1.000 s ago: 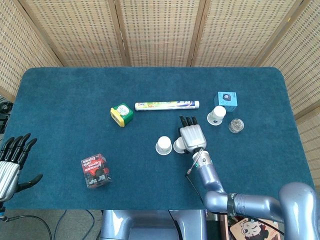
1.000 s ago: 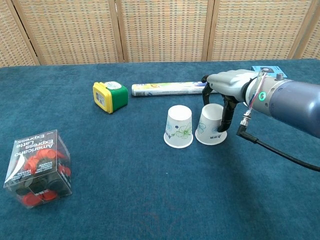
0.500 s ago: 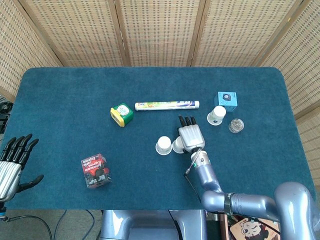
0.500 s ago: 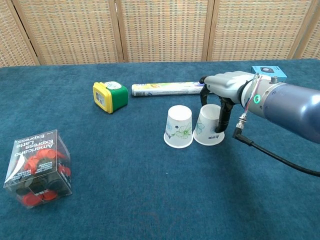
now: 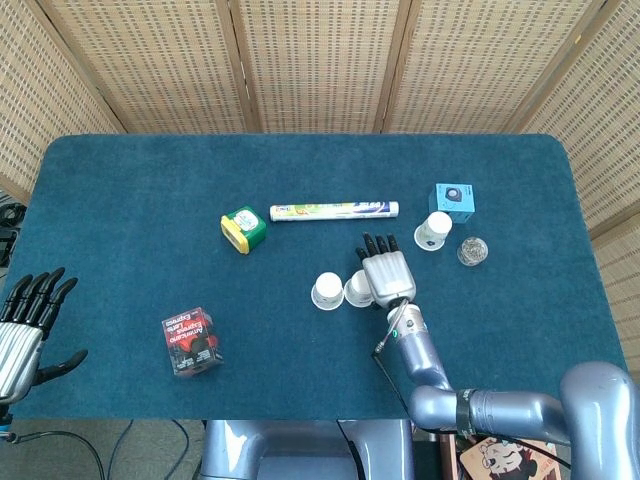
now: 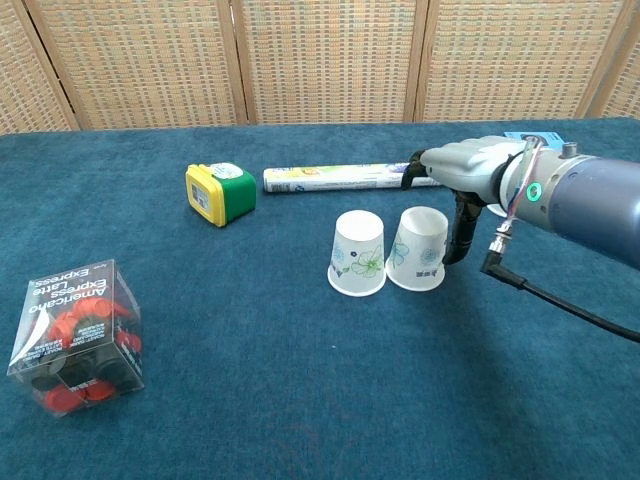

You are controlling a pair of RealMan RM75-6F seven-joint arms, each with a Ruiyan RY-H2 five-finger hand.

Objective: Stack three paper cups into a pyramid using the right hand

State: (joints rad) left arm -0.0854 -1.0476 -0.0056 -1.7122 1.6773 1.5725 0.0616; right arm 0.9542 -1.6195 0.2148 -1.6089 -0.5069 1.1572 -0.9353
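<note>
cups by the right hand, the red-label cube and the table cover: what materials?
Two cups: matte white paper, printed floral pattern. Cube box: clear glossy plastic, contents visible through glare. Table cover: teal napped fabric, likely felt or carpet.

1. My head view looks steeply down from high up, taking in the whole blue worktop (image 5: 120, 190).
2. My chest view sits low and close, facing forward across it.
3. Both share the two paper cups (image 5: 342, 291) (image 6: 388, 252).
</note>
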